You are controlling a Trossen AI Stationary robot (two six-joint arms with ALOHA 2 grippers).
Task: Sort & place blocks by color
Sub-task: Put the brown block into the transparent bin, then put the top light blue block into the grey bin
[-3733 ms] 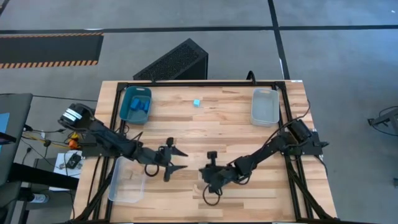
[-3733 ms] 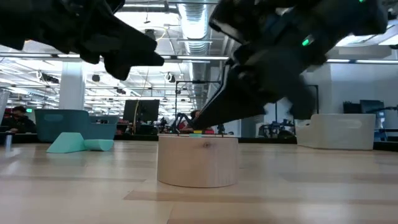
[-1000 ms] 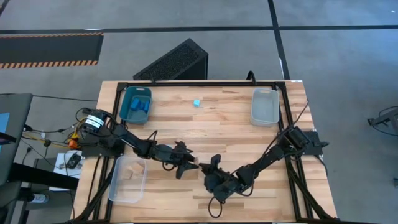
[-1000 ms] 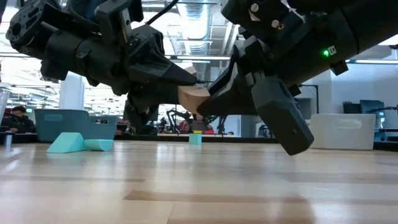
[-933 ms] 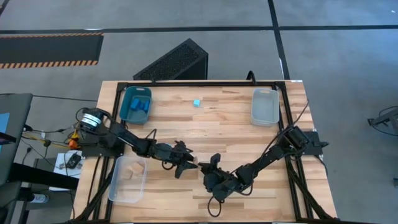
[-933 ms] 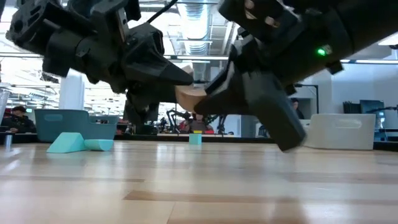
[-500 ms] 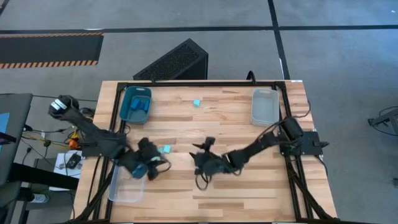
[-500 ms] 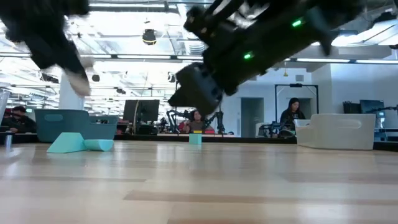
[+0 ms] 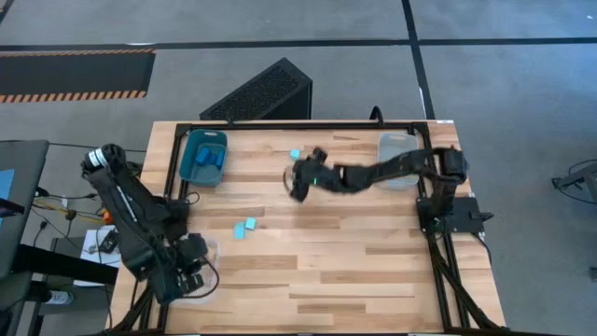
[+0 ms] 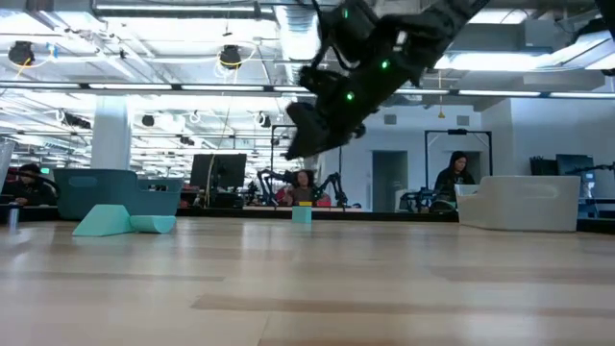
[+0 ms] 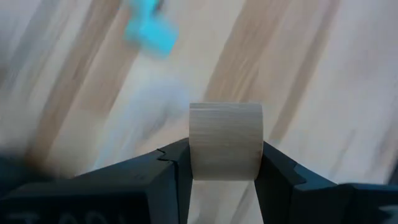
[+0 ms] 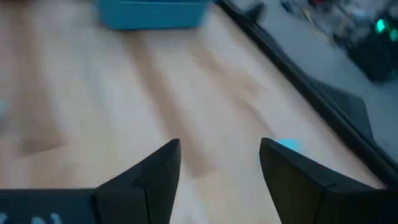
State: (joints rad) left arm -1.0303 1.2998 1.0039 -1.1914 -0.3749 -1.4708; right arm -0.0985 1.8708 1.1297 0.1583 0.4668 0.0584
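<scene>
Left tool grips a pale bare-wood cylindrical block over the clear plastic tray; lower it before you release. Your right tool hangs open and empty near the small turquoise cube.

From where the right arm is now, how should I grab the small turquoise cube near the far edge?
Take the small turquoise cube across two opposite flat side faces, coming straight down from above. It sits alone on bare table, flat on one face, so the sides look free. The open right gripper hovers just nearside of it. The left gripper is busy with a wooden block.
</scene>
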